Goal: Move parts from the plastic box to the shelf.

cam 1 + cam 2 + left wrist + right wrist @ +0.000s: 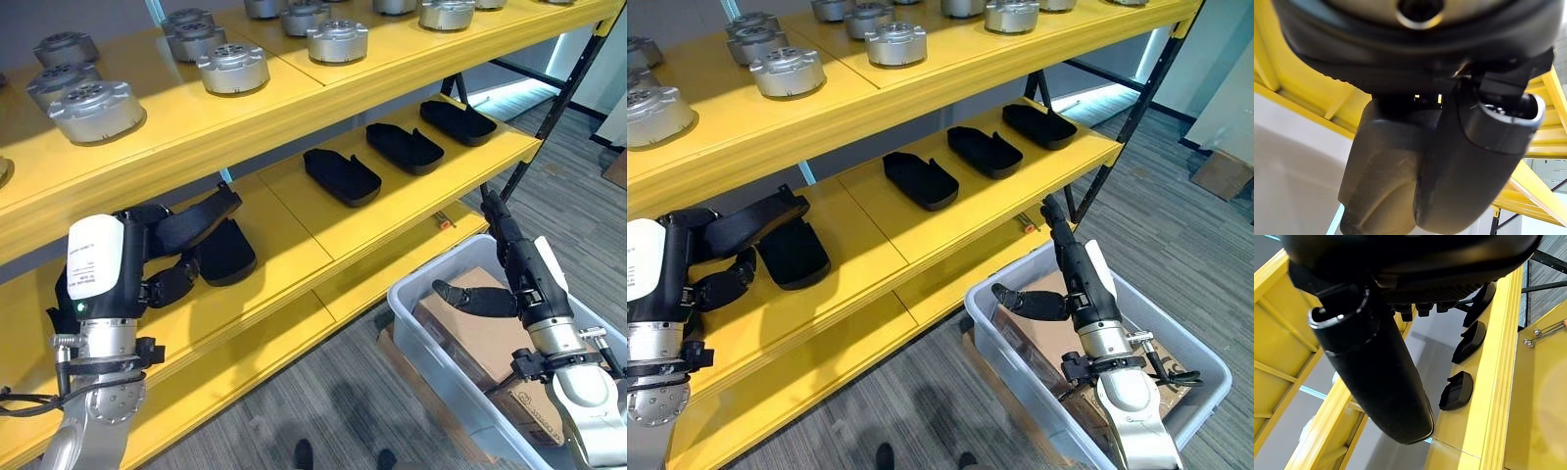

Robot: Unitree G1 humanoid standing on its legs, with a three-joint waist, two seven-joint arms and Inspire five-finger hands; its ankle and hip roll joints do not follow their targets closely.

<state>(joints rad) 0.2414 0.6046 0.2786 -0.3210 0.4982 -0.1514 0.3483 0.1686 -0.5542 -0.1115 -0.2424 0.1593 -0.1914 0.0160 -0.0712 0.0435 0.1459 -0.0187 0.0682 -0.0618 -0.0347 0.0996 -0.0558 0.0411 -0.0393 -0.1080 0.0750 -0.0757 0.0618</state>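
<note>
My left hand (162, 250) is up at the middle level of the yellow shelf (294, 211), its thumb and fingers curled round a black part (223, 251) held up above the shelf board. In the left wrist view the same black part (1386, 171) sits just past the thumb, pressed against it, with the yellow shelf framing behind. From the head camera I see the thumb against the near side of the part and the fingers on its far side, so I read this hand as grasping the part.

My right hand (514, 264) hangs over the clear plastic box (431, 362) on the floor, fingers straight and pointing up and away toward the shelf, thumb stuck out to the side; it is released and holds nothing. A brown cardboard box (470, 333) lies inside the plastic box, below the thumb. Whether any parts lie in the box I cannot tell.

Farther along the same shelf level, toward my right, three more black parts (343, 176) sit in a row, well apart from each other. The right wrist view shows them (1457, 391) lined up along the yellow board's edge.

On the top level stand round silver metal parts (233, 69) in rows. The floor is grey carpet (323, 392).
</note>
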